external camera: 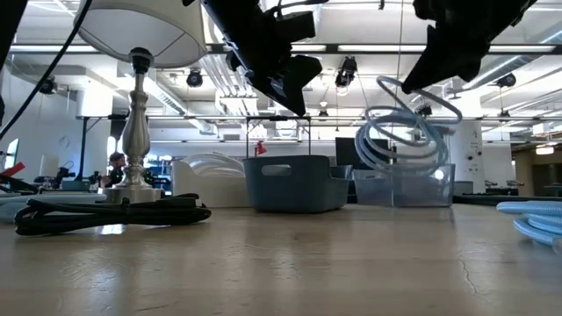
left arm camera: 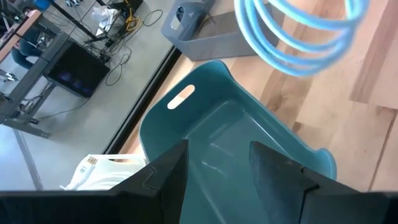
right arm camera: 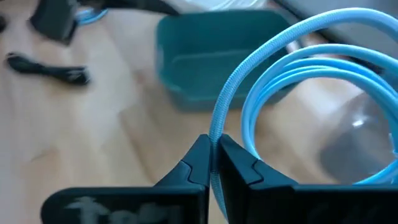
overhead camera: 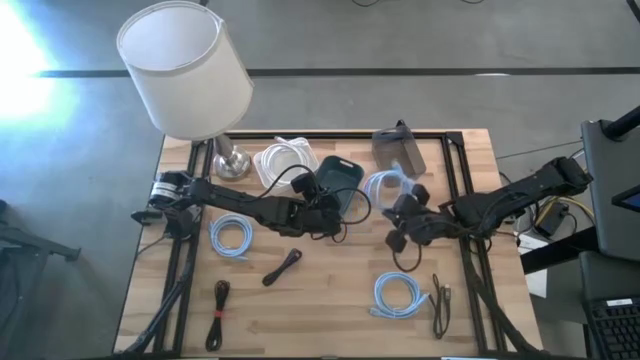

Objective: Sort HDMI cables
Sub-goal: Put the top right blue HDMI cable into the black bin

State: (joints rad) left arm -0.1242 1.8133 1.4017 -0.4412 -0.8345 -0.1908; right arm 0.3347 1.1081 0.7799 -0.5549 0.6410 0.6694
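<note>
near the tabletop's far edge, the right claw (right arm camera: pixel 212 163) pinches a light-blue coil (right arm camera: pixel 298 93) aloft beside the teal bin (overhead camera: pixel 340 175); the left claw (left arm camera: pixel 217 163) hangs spread above that bin.

The wooden table (overhead camera: pixel 330 320) carries a lamp (overhead camera: pixel 186 70), a teal bin (overhead camera: pixel 340 175) and a clear bin (overhead camera: pixel 400 150). Light-blue coils (overhead camera: pixel 232 238), black bundles (overhead camera: pixel 218 315) and a white coil (overhead camera: pixel 283 160) lie on it.
</note>
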